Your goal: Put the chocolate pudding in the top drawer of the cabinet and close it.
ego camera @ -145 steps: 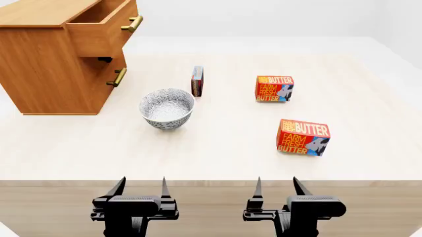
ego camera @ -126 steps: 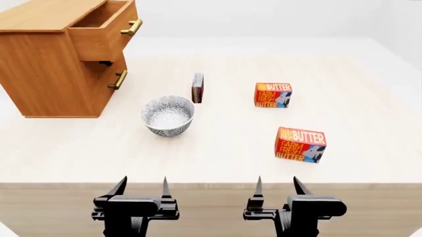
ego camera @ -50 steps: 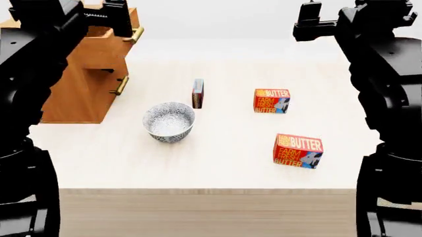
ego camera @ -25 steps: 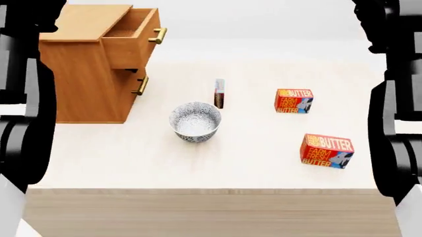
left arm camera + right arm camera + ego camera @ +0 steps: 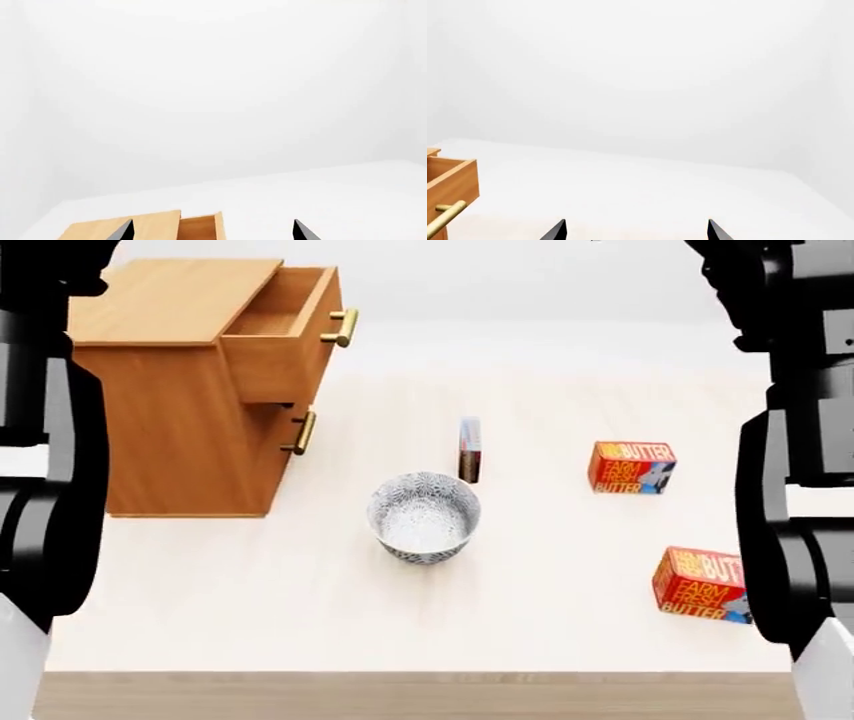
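The cabinet [image 5: 174, 410] looks like light-brown wood with a visible grain and a matt finish. Its top drawer [image 5: 287, 340] has the same wood, and the bar handle [image 5: 343, 327] looks like shiny brass metal. The table [image 5: 267, 600] is pale wood, smooth and matt. The bowl [image 5: 423, 517] looks glazed, with a fine printed pattern. The chocolate pudding [image 5: 470, 449] and the butter boxes [image 5: 631, 467] look like printed cardboard.

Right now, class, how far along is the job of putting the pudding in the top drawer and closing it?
Done: the deep wooden top drawer of the light-brown cabinet stands pulled open. In hand: nothing; both arms are raised, jaws spread and empty. Left: the small dark red-brown pudding box stands upright on the table behind the patterned bowl, ungrasped; the drawer is unshut.
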